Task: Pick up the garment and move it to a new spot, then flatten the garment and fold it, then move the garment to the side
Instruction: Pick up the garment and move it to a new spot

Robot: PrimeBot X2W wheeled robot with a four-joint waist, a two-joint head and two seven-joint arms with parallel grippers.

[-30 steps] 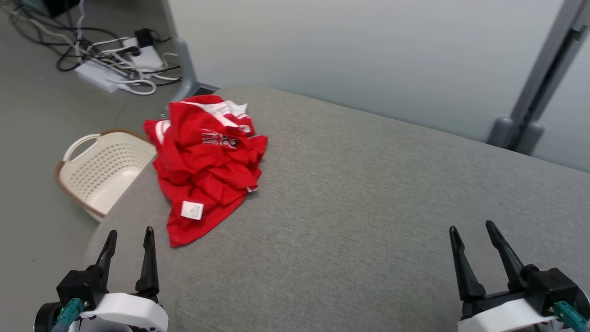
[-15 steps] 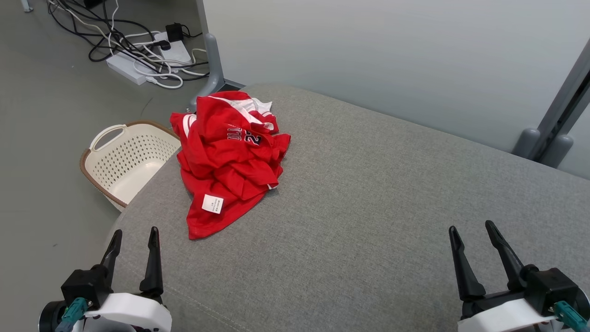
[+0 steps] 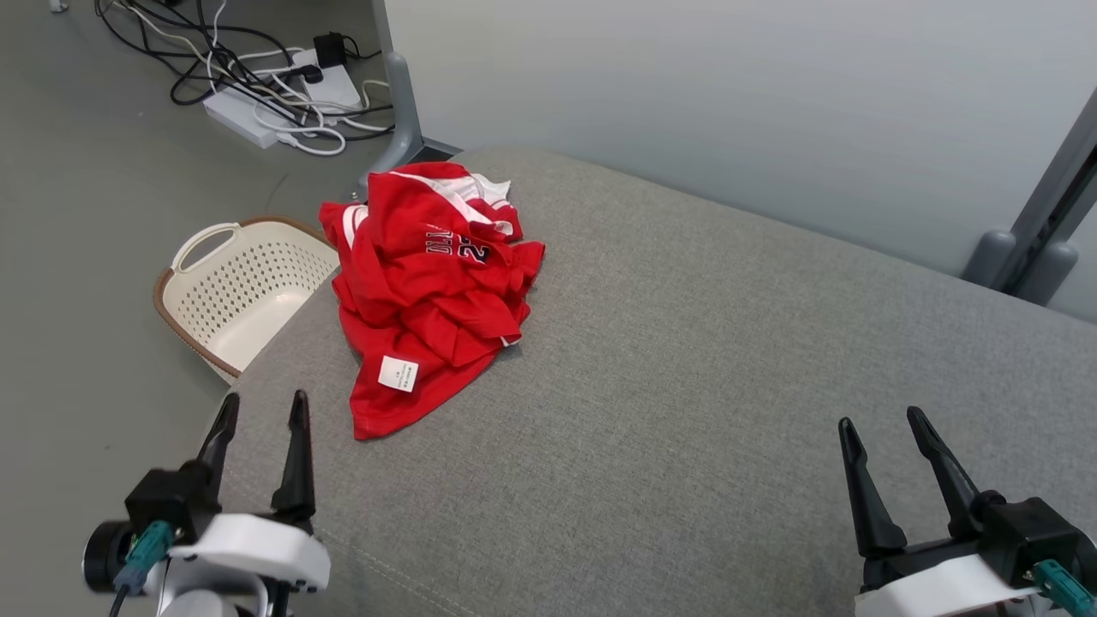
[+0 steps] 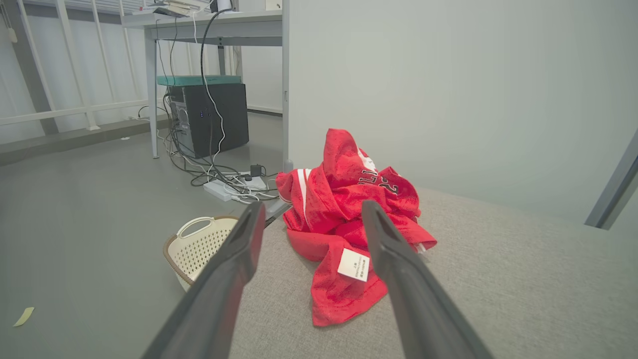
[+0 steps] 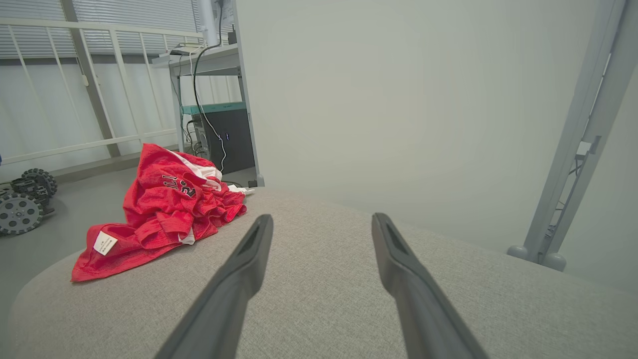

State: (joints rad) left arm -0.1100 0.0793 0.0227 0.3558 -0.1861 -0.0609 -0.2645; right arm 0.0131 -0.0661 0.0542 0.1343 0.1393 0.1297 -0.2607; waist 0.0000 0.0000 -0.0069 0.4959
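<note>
The garment (image 3: 424,291) is a crumpled red jersey with white stripes, dark lettering and a white label, heaped at the far left of the grey padded surface (image 3: 686,360). It lies just ahead of my left gripper (image 4: 311,209) in the left wrist view, where the garment (image 4: 344,214) shows between the fingers, apart from them. My left gripper (image 3: 261,410) stands open at the lower left, short of the cloth's near hem. My right gripper (image 3: 881,422) is open at the lower right, far from the garment (image 5: 164,209), with nothing between its fingers.
A cream perforated basket (image 3: 240,296) sits on the floor beside the surface's left edge. A power strip with tangled cables (image 3: 274,94) lies on the floor beyond. A grey post (image 3: 1041,214) rises at the far right. A pale wall stands behind the surface.
The head view has swung, shifting the whole scene to the right. My left gripper has moved slightly up and right, closer to the garment's near hem. The garment lies as before.
</note>
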